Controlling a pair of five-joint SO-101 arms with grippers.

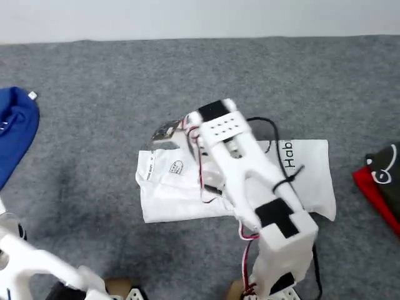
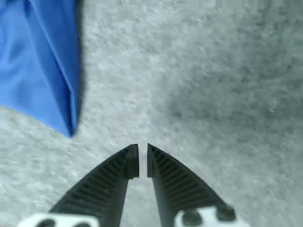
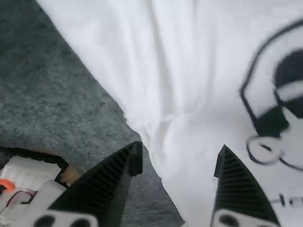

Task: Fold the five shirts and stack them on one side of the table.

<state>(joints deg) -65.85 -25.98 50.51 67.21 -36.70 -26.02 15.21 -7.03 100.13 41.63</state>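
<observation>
Across the grey bench (image 1: 94, 94), white shirt (image 1: 169, 200) flat at centre beneath the right arm (image 1: 250, 175), right jaws spread wide over its edge; blue shirt (image 1: 15, 125) at the left edge, left jaws all but closed just beside it; red shirt (image 1: 375, 194) at the right edge.

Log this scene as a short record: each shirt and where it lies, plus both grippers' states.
white shirt: middle of the table, lying as a rough rectangle, print showing
blue shirt: left edge of the high view
red shirt: right edge of the high view
dark shirt: right edge, touching the red shirt
left gripper: fingers shut, empty, over bare table beside the blue shirt
right gripper: open, at the white shirt's edge, one side over the table, the other over the shirt
</observation>
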